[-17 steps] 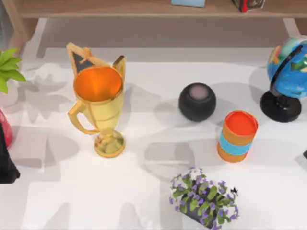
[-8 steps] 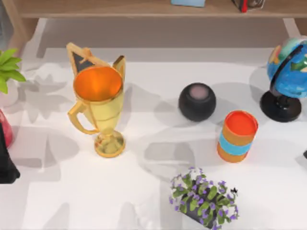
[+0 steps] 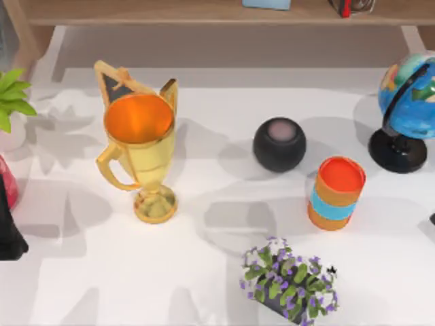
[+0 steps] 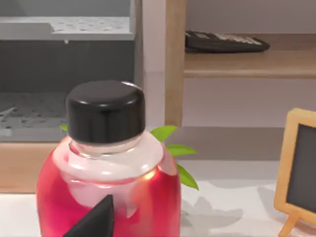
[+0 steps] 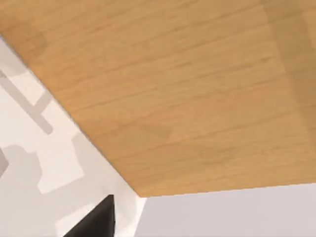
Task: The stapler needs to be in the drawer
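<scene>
The stapler is out of view. A grey unit [image 4: 64, 29] with a recessed tray stands beyond the red bottle in the left wrist view; I cannot tell whether it is the drawer. My left gripper [image 3: 8, 234] is a dark shape at the table's left edge, right in front of a red bottle [image 4: 106, 187] with a black cap. A dark part of it [image 4: 94, 222] shows in front of that bottle. My right gripper [image 5: 94, 219] sits under a wooden board [image 5: 187, 89], over white table.
On the white table stand a gold trophy [image 3: 139, 153], a black round speaker [image 3: 279, 144], an orange and blue can [image 3: 336, 193], a purple flower pot [image 3: 289, 282], a globe [image 3: 408, 109] and a green plant [image 3: 12, 98]. A wooden shelf [image 3: 204, 12] runs along the back.
</scene>
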Motion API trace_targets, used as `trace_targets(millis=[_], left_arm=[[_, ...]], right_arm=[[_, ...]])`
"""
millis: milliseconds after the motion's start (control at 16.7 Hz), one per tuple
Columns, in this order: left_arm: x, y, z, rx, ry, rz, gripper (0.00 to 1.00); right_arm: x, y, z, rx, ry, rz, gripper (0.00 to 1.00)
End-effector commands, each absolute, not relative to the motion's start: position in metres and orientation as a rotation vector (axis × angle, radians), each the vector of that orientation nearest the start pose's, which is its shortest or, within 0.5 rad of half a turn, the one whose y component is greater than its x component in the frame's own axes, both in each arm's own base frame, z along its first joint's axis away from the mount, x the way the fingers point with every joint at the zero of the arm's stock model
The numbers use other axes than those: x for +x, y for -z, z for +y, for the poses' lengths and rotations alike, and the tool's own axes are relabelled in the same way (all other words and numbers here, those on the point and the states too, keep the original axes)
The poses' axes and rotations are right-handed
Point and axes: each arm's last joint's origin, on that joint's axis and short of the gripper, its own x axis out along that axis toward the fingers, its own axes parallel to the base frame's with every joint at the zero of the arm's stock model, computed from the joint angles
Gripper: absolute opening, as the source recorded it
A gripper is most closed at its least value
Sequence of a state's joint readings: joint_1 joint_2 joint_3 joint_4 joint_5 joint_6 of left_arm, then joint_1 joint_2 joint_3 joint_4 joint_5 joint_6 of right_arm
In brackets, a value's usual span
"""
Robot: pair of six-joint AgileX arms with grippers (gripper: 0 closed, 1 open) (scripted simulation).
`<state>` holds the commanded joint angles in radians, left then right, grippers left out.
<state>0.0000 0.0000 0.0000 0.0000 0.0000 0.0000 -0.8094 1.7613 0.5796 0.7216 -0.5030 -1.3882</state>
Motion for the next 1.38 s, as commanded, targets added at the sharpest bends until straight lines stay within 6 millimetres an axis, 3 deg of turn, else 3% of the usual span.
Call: trace_targets(millis=[300,600,1020,1200,1380], left_arm=[[0.106,-0.160,-0.001,0.000,0.000,0.000,1.00],[0.106,-0.160,-0.001,0.000,0.000,0.000,1.00],[0.106,-0.160,-0.001,0.000,0.000,0.000,1.00],[0.106,-0.160,-0.001,0.000,0.000,0.000,1.00],[0.106,-0.160,-0.001,0.000,0.000,0.000,1.00]], right_arm=[[0.244,-0.127,-0.181,-0.697,-0.189,0.803,1.00],[0.276,-0.144,-0.115,-0.440,-0.359,1.128,1.00],[0.292,-0.179,-0.022,-0.365,-0.403,1.485,1.00],[0.293,-0.187,-0.003,-0.378,-0.386,1.533,1.00],[0.292,-0.187,-0.001,-0.380,-0.384,1.538,1.00]])
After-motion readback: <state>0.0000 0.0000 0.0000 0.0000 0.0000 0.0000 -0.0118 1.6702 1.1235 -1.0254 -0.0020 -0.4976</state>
